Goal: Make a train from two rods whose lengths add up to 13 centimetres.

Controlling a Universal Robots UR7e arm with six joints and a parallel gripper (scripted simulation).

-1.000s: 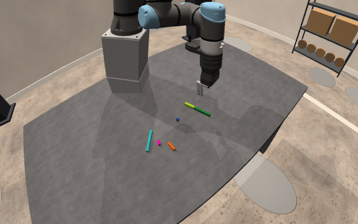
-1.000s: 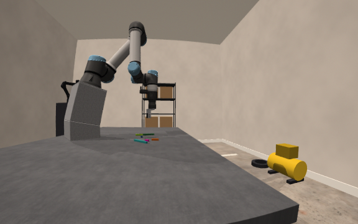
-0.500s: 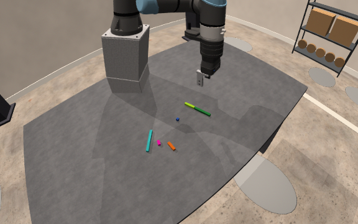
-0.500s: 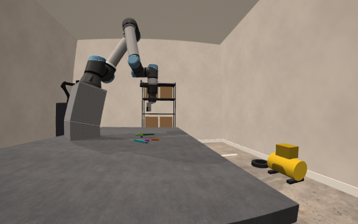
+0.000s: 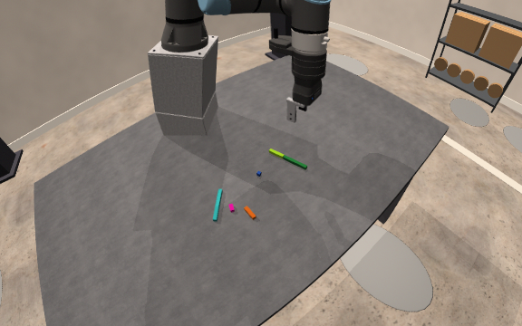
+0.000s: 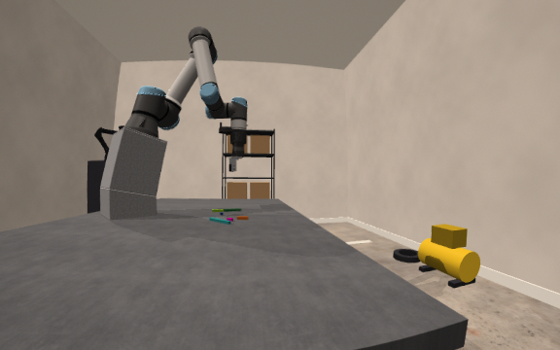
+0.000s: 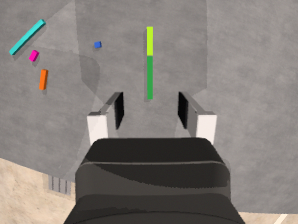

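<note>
A lime rod [image 5: 275, 153] [image 6: 217, 210] [image 7: 150, 41] and a green rod [image 5: 295, 162] [image 6: 232, 210] [image 7: 150, 77] lie flat end to end in one straight line; no gap shows between them. A blue rod [image 5: 258, 173] [image 6: 221, 214] [image 7: 97, 44] lies apart to one side. A turquoise rod [image 5: 217, 205] [image 6: 220, 221] [image 7: 27, 37], a magenta rod [image 5: 231, 207] [image 6: 229, 219] [image 7: 33, 55] and an orange rod [image 5: 249, 213] [image 6: 242, 218] [image 7: 43, 79] lie farther off. My gripper [image 7: 150, 103] is open and empty, high above the table near the green rod's end in the wrist view.
The grey table [image 5: 107, 204] [image 6: 115, 272] carries all the rods. The robot's pedestal [image 5: 179, 86] [image 6: 134, 175] stands on it. The table's edge runs along the right in the top and exterior views. A shelf [image 5: 478, 54] and a yellow compressor [image 6: 447, 260] stand off the table.
</note>
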